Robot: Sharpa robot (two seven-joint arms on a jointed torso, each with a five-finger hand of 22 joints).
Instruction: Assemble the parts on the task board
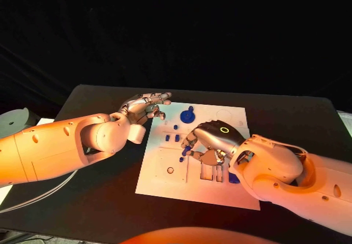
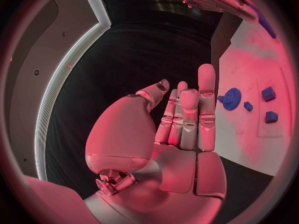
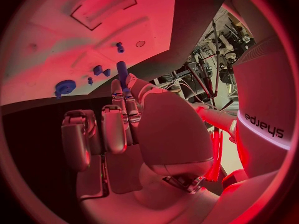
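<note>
The white task board (image 1: 165, 180) lies in the middle of the black table. A blue gear (image 1: 187, 116) stands near its far edge, with three small blue parts (image 1: 172, 137) just in front of it. My right hand (image 1: 210, 142) hovers over the board's middle and pinches a blue peg (image 3: 122, 69) between thumb and finger; the peg's tip (image 1: 185, 151) points down towards the board. My left hand (image 1: 147, 105) is at the board's far left corner, fingers straight and apart, holding nothing. Beyond the left hand (image 2: 181, 119) the wrist view shows the gear (image 2: 231, 98) and blue blocks (image 2: 268, 93).
A round ringed hole (image 1: 170, 170) sits near the board's left front, and long slots (image 1: 212, 174) lie under my right hand. Another blue piece (image 1: 233, 178) peeks out beneath the right wrist. Bare black table (image 1: 95, 203) surrounds the board.
</note>
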